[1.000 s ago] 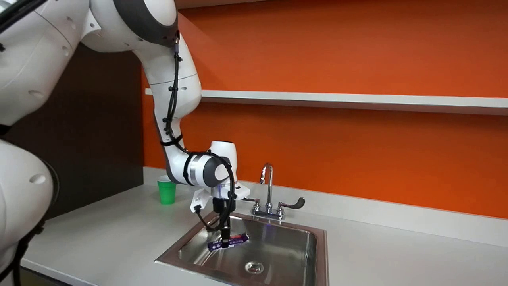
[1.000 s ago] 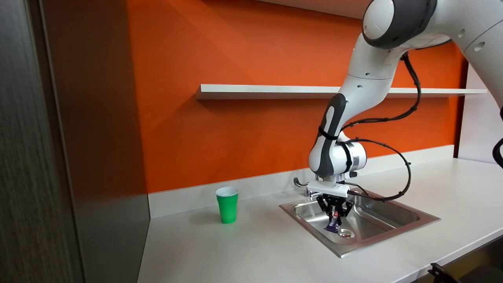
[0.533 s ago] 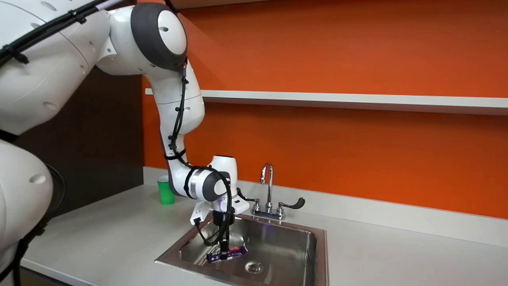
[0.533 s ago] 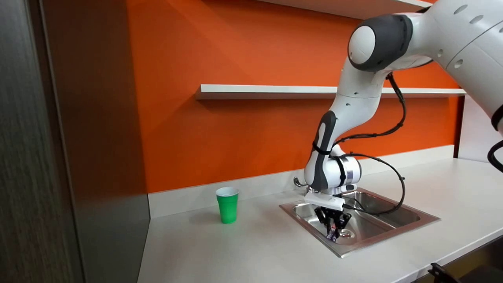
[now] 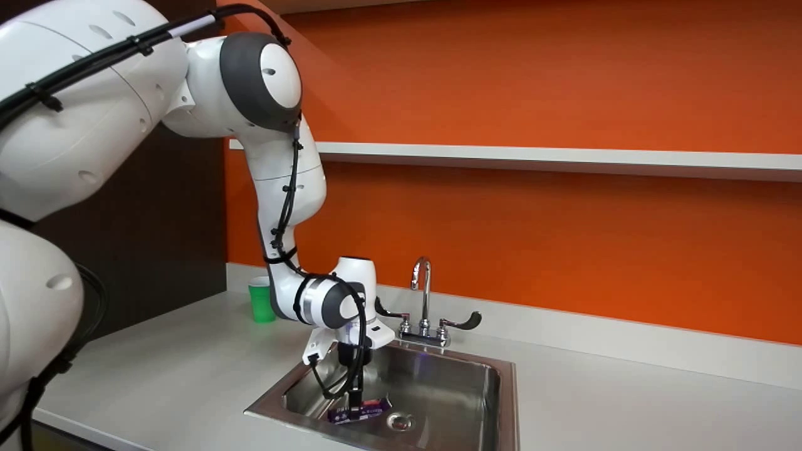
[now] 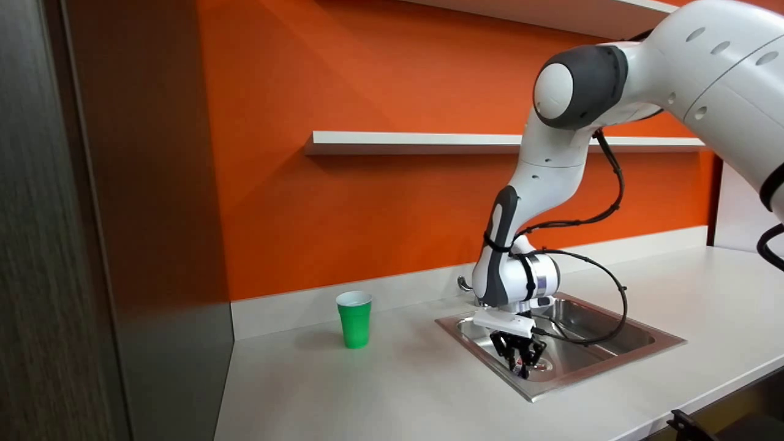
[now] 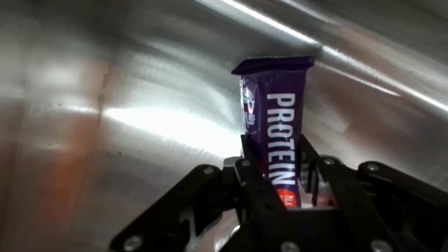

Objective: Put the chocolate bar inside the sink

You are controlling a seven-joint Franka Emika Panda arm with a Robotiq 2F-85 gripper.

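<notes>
Purple chocolate bar (image 7: 278, 129): low inside the sink (image 5: 438, 388), touchdown unclear.
Jaws: pinching the chocolate bar across its sides.
Sink placement: seemingly nearly done; letting go and lifting clear remain.

Both exterior views are bright and mostly clear. Under the shelf (image 6: 416, 142), the orange wall (image 6: 367, 208) has a soft shadow, and the green cup (image 6: 355, 324) has a faint one beside it. In the wrist view the sink (image 7: 175, 129) is blurry and shiny (one patch glows pure white), but the chocolate bar (image 7: 276, 126) looks sharp.
</notes>
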